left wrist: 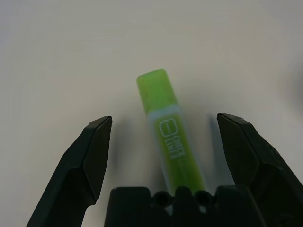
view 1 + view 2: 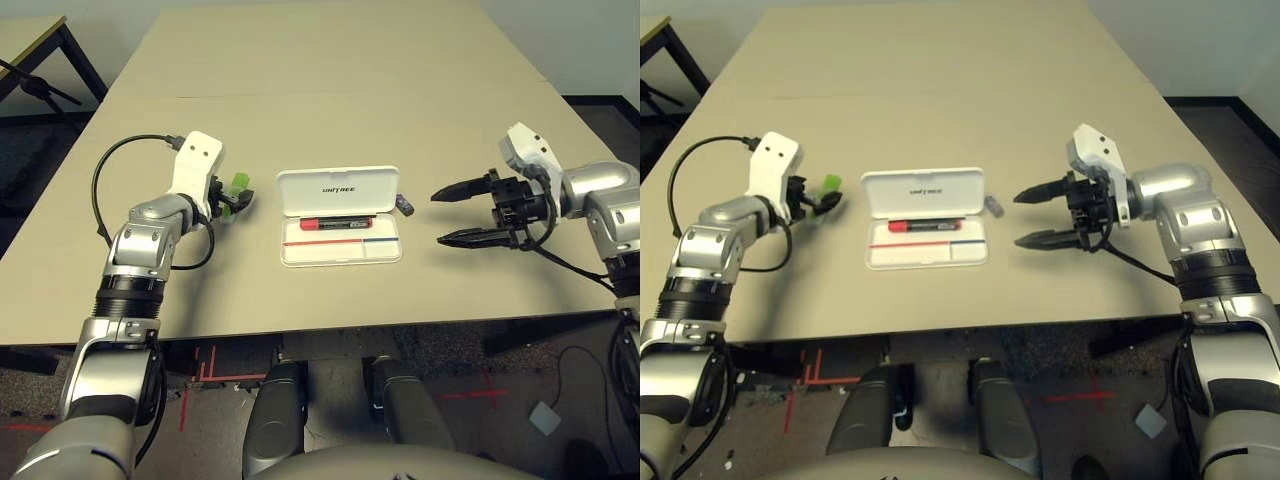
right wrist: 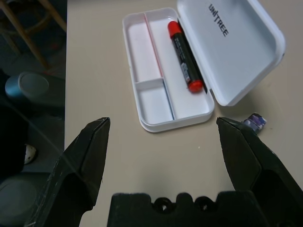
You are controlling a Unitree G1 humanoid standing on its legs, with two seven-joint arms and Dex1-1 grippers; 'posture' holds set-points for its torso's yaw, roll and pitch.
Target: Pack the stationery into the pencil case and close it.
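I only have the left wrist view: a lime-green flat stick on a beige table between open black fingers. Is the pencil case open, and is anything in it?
Observer: Yes. The white rectangular plastic pencil case lies open with its lid back, and the red and black marker is in the compartment next to the lid.
Operator: Where is my green stick relative to it?
Observer: The lime-green stick lies on the table to the left of the case, outside it.
Operator: Anything else left out?
Observer: A small dark block sits on the table beside the lid's right end. The right pincer is open to the right of the case, holding nothing.
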